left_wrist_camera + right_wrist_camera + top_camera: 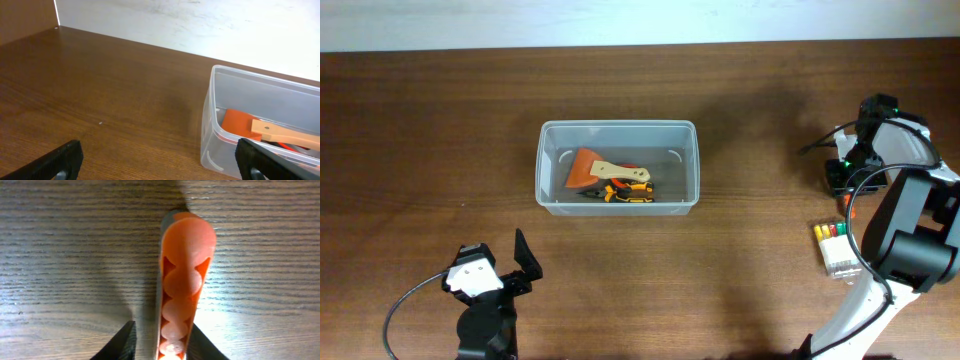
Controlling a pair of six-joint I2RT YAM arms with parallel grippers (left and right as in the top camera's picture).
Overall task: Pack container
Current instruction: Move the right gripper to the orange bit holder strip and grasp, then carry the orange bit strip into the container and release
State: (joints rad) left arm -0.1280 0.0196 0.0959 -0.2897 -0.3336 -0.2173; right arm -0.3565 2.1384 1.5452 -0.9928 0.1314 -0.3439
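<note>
Tools (610, 178) crowd container (618, 126) middle; ends seemingly free.

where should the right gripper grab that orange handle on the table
Across its narrow sides, from straight above: the orange handle lies flat on the table, long and slim, and the right gripper straddles it with one finger on each side.

No text, label, brand, number or sign can be read in any view. Nothing legible is seen on the container (620, 124), the orange scraper (588, 167) inside it, the box of markers (833, 248) or the worktop (420, 130).
</note>
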